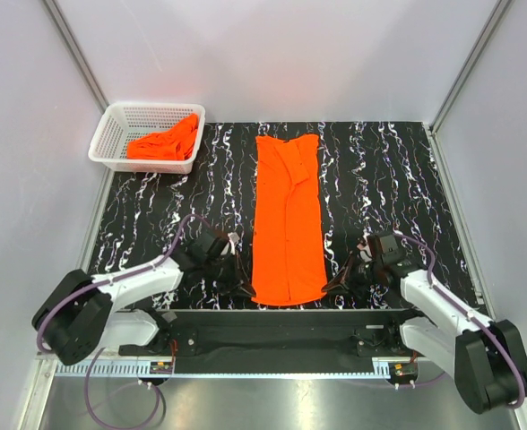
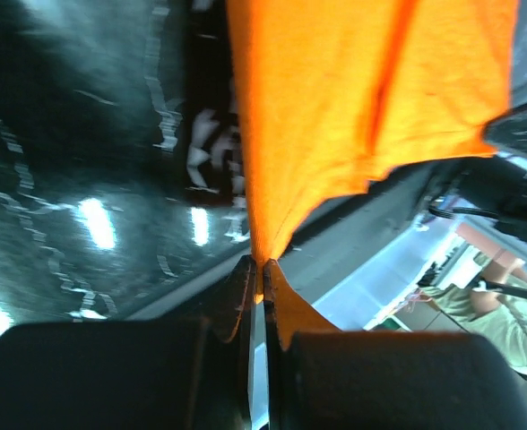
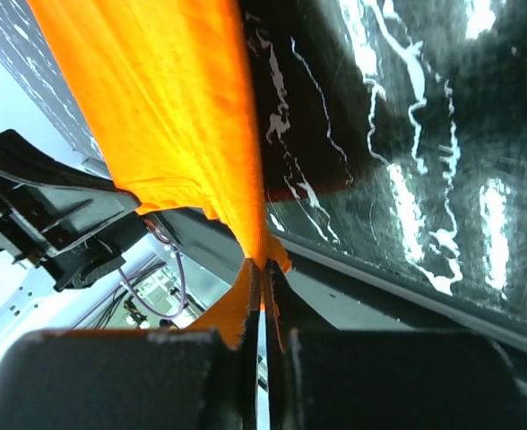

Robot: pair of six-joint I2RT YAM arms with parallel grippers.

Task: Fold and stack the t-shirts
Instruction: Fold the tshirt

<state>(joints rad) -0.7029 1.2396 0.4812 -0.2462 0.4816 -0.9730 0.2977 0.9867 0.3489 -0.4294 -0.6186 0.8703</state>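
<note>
An orange t-shirt [image 1: 288, 219], folded into a long narrow strip, lies lengthwise on the black marbled table [image 1: 380, 170]. My left gripper [image 1: 246, 288] is shut on its near left corner. In the left wrist view the cloth [image 2: 353, 98] runs up from the pinched corner at the gripper [image 2: 262, 267]. My right gripper [image 1: 332, 283] is shut on the near right corner. In the right wrist view the fabric [image 3: 165, 98] rises from the gripper [image 3: 262, 265]. More orange t-shirts [image 1: 163, 143] lie crumpled in the white basket [image 1: 120, 121].
The white mesh basket stands at the table's far left corner. Grey walls enclose the table on three sides. The table's near edge and the metal rail [image 1: 272, 318] run just under both grippers.
</note>
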